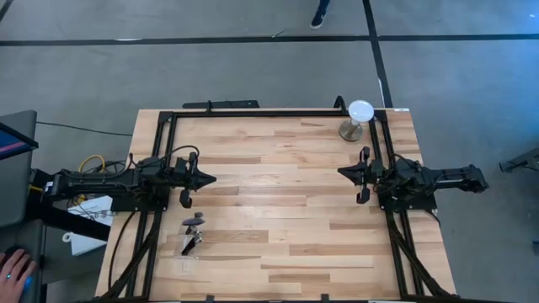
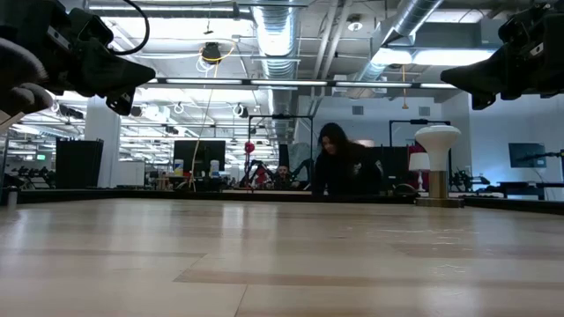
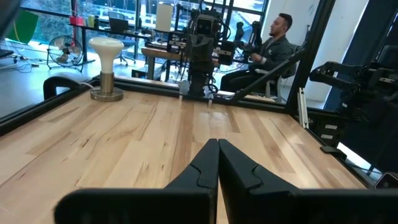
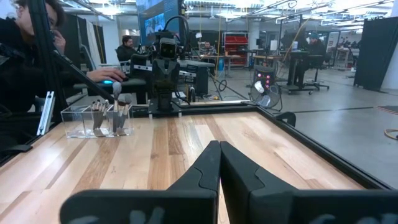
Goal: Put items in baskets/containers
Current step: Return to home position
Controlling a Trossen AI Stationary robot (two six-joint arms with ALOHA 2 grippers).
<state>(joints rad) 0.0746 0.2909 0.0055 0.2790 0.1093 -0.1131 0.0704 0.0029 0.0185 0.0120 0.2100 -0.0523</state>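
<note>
Right wrist view: brushes (image 4: 99, 112) were noted standing gathered in the clear tray (image 4: 78, 122), set on the table (image 1: 278, 219) beside the left arm (image 1: 126, 181). The left gripper (image 1: 210, 178) and right gripper (image 1: 341, 172) were held high, well apart, jaws closed on nothing; judged parked, sorting finished.

My dark two-finger left gripper (image 1: 210, 178) hovers pinched together (held level, pointing inward); my dark two-finger right gripper (image 1: 341, 172) faces it, likewise closed.
</note>
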